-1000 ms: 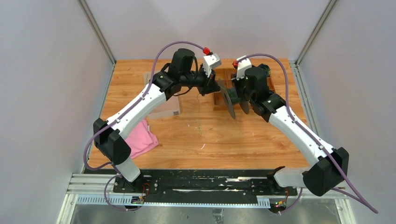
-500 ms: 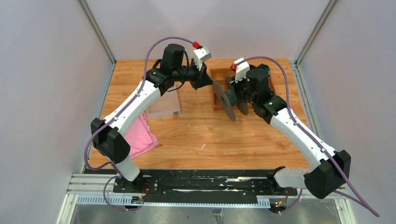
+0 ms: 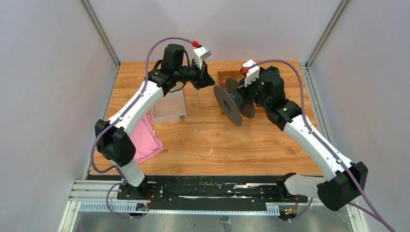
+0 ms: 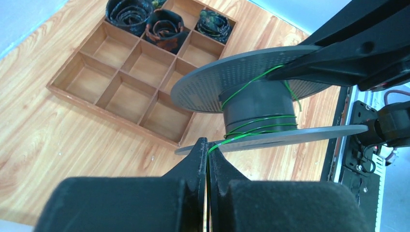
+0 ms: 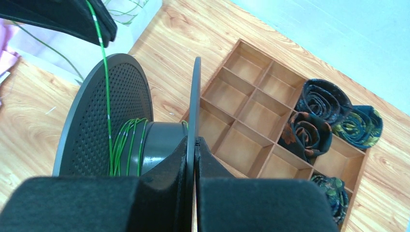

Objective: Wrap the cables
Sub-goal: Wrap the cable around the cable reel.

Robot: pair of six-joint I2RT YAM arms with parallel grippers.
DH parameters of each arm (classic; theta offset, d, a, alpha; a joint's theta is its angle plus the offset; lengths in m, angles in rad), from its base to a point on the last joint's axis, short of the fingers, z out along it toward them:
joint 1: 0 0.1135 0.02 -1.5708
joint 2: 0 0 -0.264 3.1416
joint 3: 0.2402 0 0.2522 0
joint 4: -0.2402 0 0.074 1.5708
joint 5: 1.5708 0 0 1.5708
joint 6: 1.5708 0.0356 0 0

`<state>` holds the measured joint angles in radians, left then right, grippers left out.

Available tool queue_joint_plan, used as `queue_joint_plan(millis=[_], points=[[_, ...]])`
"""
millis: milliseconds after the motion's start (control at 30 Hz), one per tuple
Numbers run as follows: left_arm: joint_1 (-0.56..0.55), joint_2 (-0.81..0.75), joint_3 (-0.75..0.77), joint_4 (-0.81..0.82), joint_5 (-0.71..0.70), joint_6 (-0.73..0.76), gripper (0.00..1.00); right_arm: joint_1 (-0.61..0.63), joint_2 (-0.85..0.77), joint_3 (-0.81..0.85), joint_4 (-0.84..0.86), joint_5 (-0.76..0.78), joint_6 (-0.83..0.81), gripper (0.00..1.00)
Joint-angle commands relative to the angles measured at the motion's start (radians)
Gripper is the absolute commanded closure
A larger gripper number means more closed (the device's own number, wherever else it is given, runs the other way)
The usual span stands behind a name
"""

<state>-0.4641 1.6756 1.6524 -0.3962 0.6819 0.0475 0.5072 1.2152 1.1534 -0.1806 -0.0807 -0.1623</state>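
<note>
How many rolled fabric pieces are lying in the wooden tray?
4, seen from the right wrist: three rolls in adjoining compartments at the tray's right end, a fourth in the lower-right corner compartment. The spool may hide more.

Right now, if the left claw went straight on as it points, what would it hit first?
Probably the black spool, its near flange just ahead of the left claw; depth unclear.

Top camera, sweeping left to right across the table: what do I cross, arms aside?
pink cloth → clear plastic box → thin green cable hanging toward the table → black spool. The wooden tray overlaps the spool, so it is left out.
</note>
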Motion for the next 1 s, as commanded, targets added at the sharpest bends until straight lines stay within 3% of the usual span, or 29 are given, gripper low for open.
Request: queue_joint_plan(millis=[0,433,967], points=[[0.058,0.008,-0.023,0.115,-0.031,-0.009,0.96,-0.046,-0.032,0.021,-0.069,-0.101,0.008,0.99],[0.132,0.047,-0.066,0.135,-0.003,-0.010,0.93,-0.089,-0.045,0.062,-0.095,-0.218,0.034,1.00],[0.139,0.057,-0.182,0.171,-0.007,0.022,0.92,-0.190,-0.011,0.163,-0.109,-0.379,0.179,0.99]])
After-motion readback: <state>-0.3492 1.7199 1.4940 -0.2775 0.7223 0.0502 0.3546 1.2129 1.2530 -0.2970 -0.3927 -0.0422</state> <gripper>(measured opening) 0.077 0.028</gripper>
